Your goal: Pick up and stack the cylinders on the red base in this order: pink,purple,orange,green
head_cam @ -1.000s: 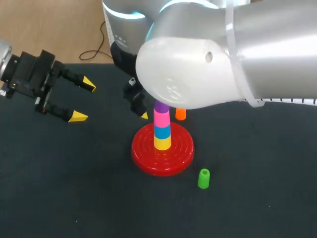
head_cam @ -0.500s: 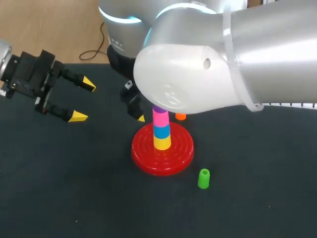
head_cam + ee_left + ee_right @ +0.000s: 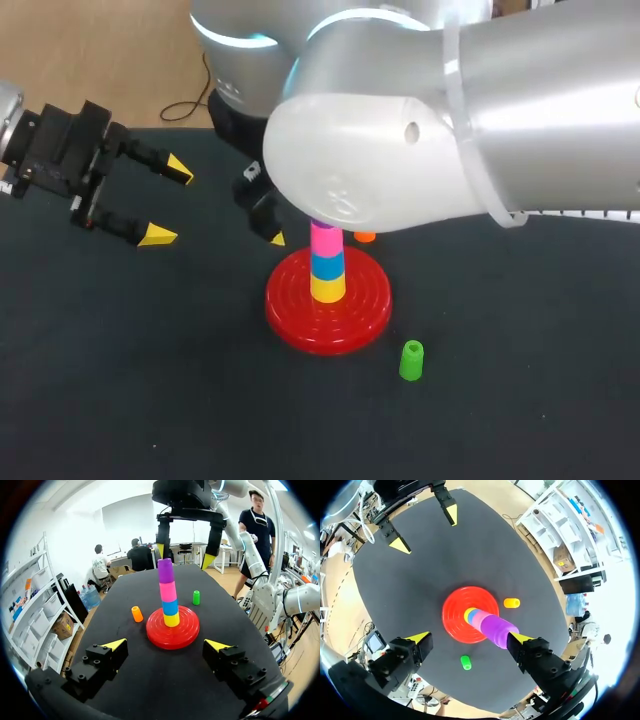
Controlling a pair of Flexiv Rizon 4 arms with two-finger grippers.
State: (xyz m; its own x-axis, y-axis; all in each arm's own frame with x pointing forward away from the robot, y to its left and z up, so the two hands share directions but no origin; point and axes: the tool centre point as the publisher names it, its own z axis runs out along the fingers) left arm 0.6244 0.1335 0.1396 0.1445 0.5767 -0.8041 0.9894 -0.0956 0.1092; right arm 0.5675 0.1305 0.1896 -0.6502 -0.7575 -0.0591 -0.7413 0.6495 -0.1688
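The red base point(image 3: 290, 318) point(image 3: 186, 635) point(image 3: 454, 605) carries a stack of yellow, blue, pink point(image 3: 325, 240) point(image 3: 168, 591) and purple point(image 3: 165, 571) point(image 3: 498, 628) cylinders. In the head view my right arm hides the purple one. My right gripper point(image 3: 184, 555) point(image 3: 469, 638) hangs open over the stack's top, its fingers apart on either side of the purple cylinder and not touching it. The orange cylinder point(image 3: 365, 237) point(image 3: 137, 613) point(image 3: 511, 602) stands beside the base. On the other side stands the green cylinder point(image 3: 411, 361) point(image 3: 196, 597) point(image 3: 465, 662). My left gripper point(image 3: 160, 200) point(image 3: 166, 645) point(image 3: 426, 528) is open and empty, away from the base.
The black tabletop point(image 3: 150, 380) is bare around the base and the loose cylinders. My bulky right arm point(image 3: 420, 140) spans the table's far side above the stack.
My right gripper has opened wider around the purple cylinder, which stays on the stack. The right arm has drifted left, now covering the purple cylinder in the head view. The left arm is still.
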